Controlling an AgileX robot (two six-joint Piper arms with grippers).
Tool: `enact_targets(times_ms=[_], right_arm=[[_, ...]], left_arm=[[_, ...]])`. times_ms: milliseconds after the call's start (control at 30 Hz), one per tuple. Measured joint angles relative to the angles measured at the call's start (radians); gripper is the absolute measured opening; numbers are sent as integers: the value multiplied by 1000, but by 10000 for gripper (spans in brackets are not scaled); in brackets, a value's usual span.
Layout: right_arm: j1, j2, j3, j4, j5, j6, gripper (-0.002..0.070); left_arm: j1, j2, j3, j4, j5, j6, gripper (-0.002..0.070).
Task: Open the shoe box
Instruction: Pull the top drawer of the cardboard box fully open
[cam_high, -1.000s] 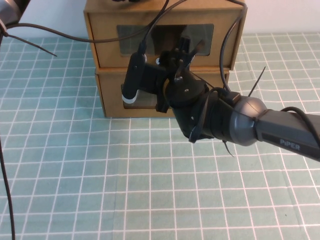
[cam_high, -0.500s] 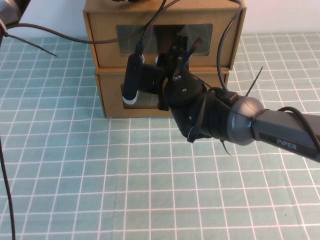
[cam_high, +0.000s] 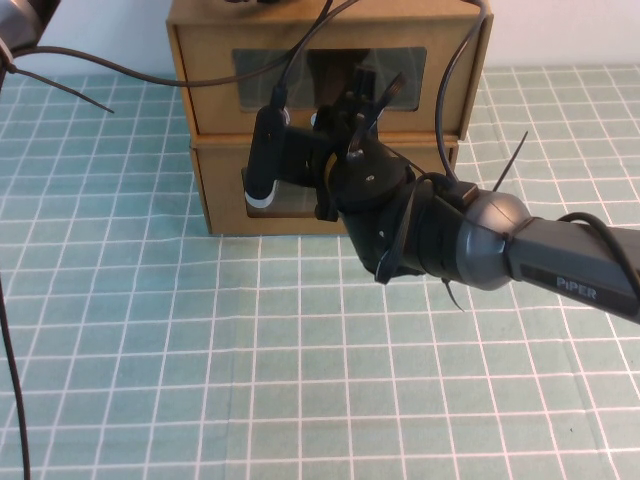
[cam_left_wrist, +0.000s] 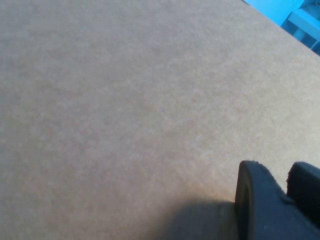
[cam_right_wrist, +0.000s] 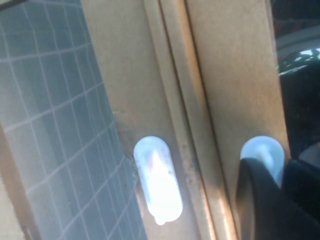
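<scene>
Two brown cardboard shoe boxes with dark windows are stacked at the back, the upper box (cam_high: 210, 90) on the lower box (cam_high: 220, 205). My right gripper (cam_high: 367, 95) is pressed against the upper box's front beside its window. In the right wrist view my right gripper (cam_right_wrist: 281, 172) has a dark finger (cam_right_wrist: 255, 200) over that box's pale oval pull hole (cam_right_wrist: 262, 147) and is shut on the front panel there. A second oval hole (cam_right_wrist: 157, 180) shows on the lower box. My left gripper (cam_left_wrist: 285, 182) hovers close over plain cardboard (cam_left_wrist: 125, 100), fingers together.
The boxes stand on a green mat with a white grid (cam_high: 150, 350). Black cables (cam_high: 150, 75) loop across the upper box and over the right arm (cam_high: 560, 265). A white wall lies behind the boxes.
My right gripper has closed its fingers at the upper box's front and nudged slightly nearer to it. The boxes have not visibly moved.
</scene>
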Motion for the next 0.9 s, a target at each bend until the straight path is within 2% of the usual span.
enact_targets(times_ms=[267,500,767,900], right_arm=[[4,-7,10,-5,0,-2,67],[33,-74,121,-29,32,-2,63],[141,-219,305,-6,100,64,60],[224,-289,380,62,166,69,61]], left_arm=[[0,0,0,0,0,0,118],[-2,-4,0,-4,16,0,118],[-2,-4,0,-4,18,-2,118],[-2,-4,0,-4,18,-5,118]])
